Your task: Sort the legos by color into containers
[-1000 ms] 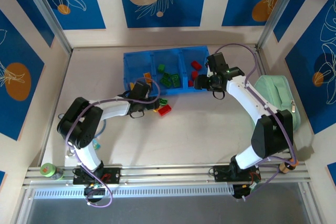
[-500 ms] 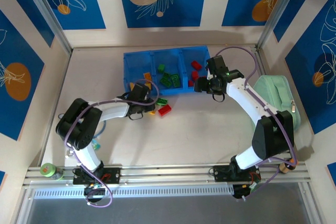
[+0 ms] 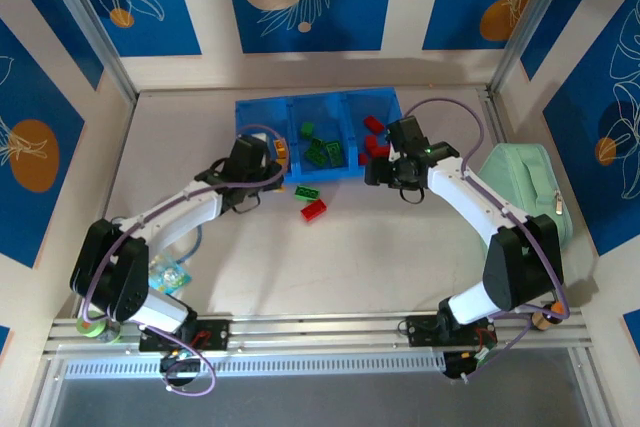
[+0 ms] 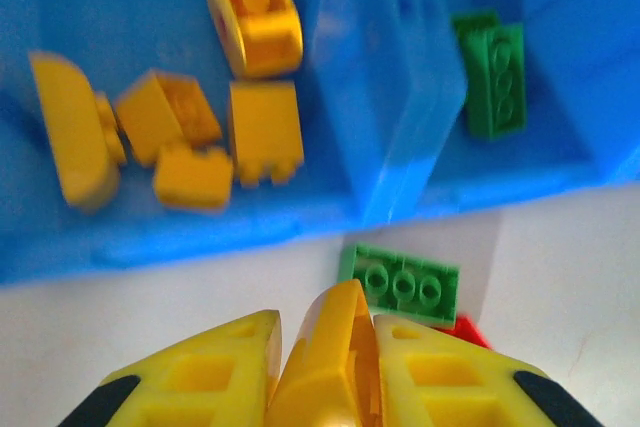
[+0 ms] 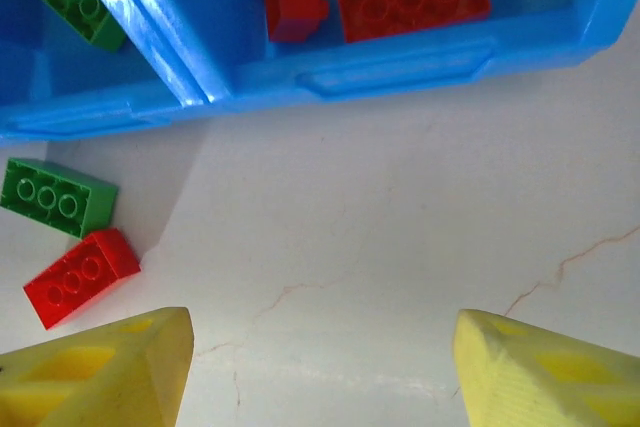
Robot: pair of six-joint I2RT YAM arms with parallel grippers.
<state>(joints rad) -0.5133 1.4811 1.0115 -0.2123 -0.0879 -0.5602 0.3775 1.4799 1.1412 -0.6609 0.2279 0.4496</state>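
On the tabletop a red brick and, just beyond it, a green brick lie loose. The yellow one that sat beside them is gone. The right arm's jaws hang spread and empty just short of the tray, having drifted slightly left. The left arm's jaws have clenched on that yellow brick and carried it to the near edge of the left compartment, where other yellow bricks lie — dropping it there looks like the next step.
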